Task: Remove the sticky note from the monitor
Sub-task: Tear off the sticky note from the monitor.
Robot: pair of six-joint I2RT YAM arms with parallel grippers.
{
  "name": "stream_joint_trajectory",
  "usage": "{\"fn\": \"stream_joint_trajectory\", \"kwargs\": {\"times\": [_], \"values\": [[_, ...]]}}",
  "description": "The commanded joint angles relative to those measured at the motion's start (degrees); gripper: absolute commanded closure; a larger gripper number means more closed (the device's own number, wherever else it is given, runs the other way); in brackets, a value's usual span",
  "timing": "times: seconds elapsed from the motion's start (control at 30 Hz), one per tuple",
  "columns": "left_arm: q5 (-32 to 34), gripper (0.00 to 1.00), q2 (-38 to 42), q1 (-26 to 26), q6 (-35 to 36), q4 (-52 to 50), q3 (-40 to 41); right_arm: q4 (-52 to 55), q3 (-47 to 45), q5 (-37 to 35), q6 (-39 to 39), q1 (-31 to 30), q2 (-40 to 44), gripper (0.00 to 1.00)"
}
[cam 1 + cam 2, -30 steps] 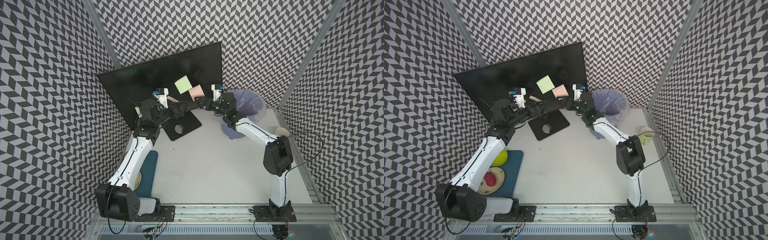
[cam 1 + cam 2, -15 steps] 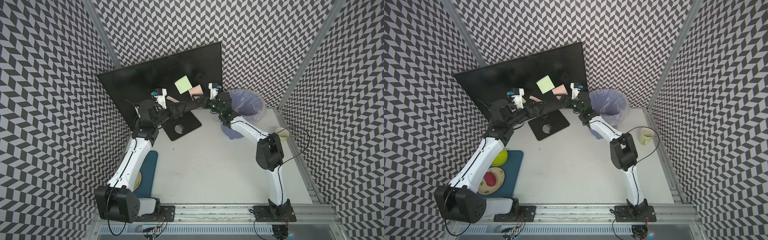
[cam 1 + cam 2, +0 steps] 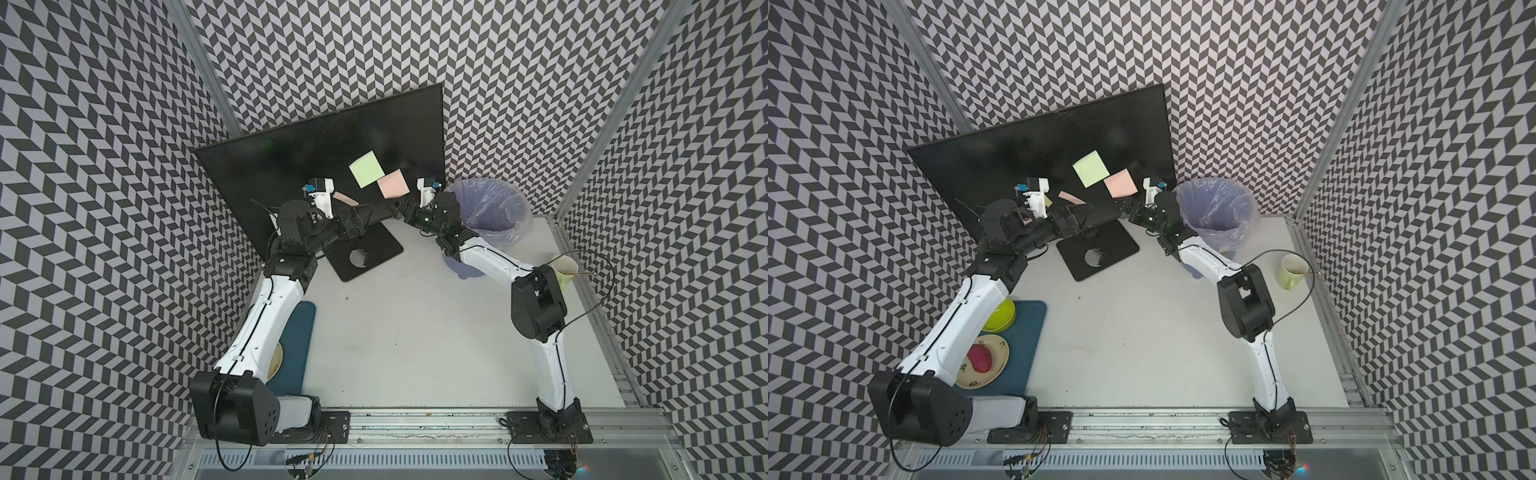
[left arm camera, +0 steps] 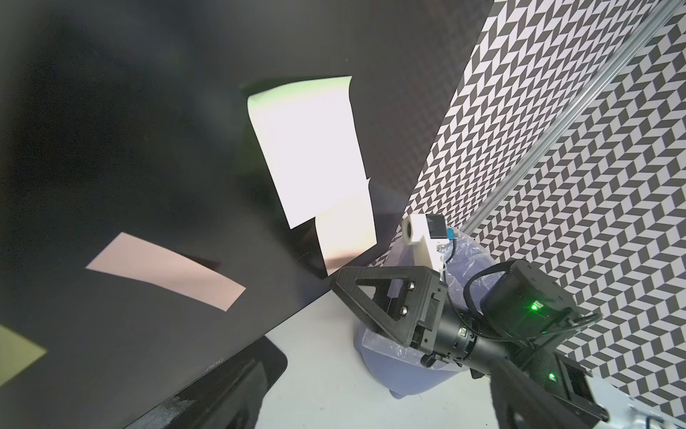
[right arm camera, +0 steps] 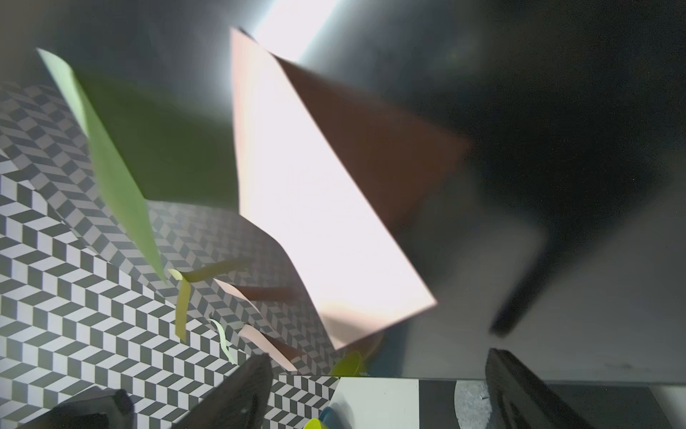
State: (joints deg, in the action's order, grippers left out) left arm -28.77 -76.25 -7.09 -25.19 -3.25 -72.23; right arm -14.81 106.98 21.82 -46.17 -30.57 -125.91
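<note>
Nothing's off yet: the square pink paper sticky note [image 3: 392,183] sits on the large flat black monitor [image 3: 291,166]. Your right gripper [image 5: 376,354] and left gripper [image 3: 384,212] both gape, empty.

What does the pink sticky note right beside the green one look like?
The pink sticky note is a blank pale-pink paper square, stuck tilted low on the black monitor screen. Its top corner meets the green note; its lower part lifts off the glass. The open right gripper sits just below it, not pinching it.
</note>
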Motion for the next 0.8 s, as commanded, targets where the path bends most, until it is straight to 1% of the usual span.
{"fn": "stream_joint_trajectory", "kwargs": {"times": [0.0,0.2,0.43,0.67,0.77], "values": [[-0.83,0.0,1.53,0.15,0.22,0.19,0.48,-4.0,0.78,0.2,-0.64,-0.11,2.07,0.07],[-0.76,0.0,1.69,0.15,0.48,-0.11,0.32,-9.61,1.77,2.77,-4.27,0.48,0.14,0.1],[-0.58,0.0,1.74,0.24,1.08,-0.65,0.22,-11.65,4.32,3.62,-6.88,0.77,-1.79,0.15],[-0.56,0.0,1.67,0.24,1.42,-1.38,-0.2,-13.13,4.37,4.71,-7.09,0.95,-0.94,0.25],[-0.79,0.0,1.42,0.28,1.29,-1.38,-0.2,-14.1,2.54,4.76,-7.35,1.01,-0.04,0.33]]}}
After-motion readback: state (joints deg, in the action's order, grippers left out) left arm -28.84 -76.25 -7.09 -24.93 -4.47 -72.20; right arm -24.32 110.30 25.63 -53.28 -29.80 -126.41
